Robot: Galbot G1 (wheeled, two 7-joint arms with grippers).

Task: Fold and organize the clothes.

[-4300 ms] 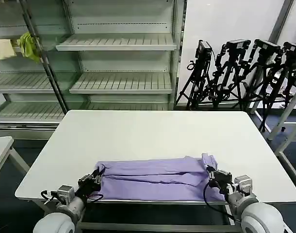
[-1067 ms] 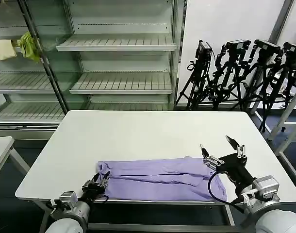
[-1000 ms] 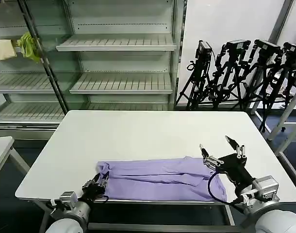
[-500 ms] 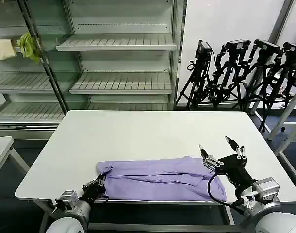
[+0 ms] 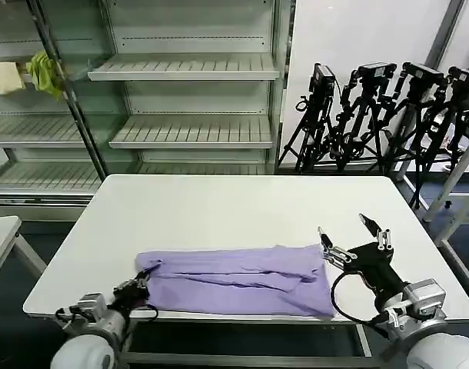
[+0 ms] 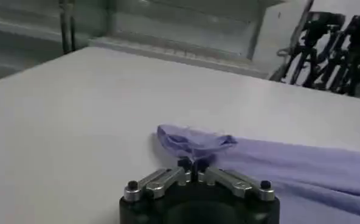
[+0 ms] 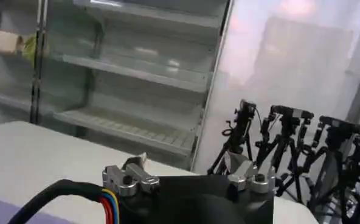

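Left end effector (image 5: 134, 288), pinched on T-shirt (image 5: 234, 279) corner, has dragged it leftward; right end effector (image 5: 352, 238) hovers open, empty.

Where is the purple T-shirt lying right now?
In the head view, the lavender T-shirt lies folded in a long strip along the white table's near edge, between the left tool, pinching its end, and the open right tool.
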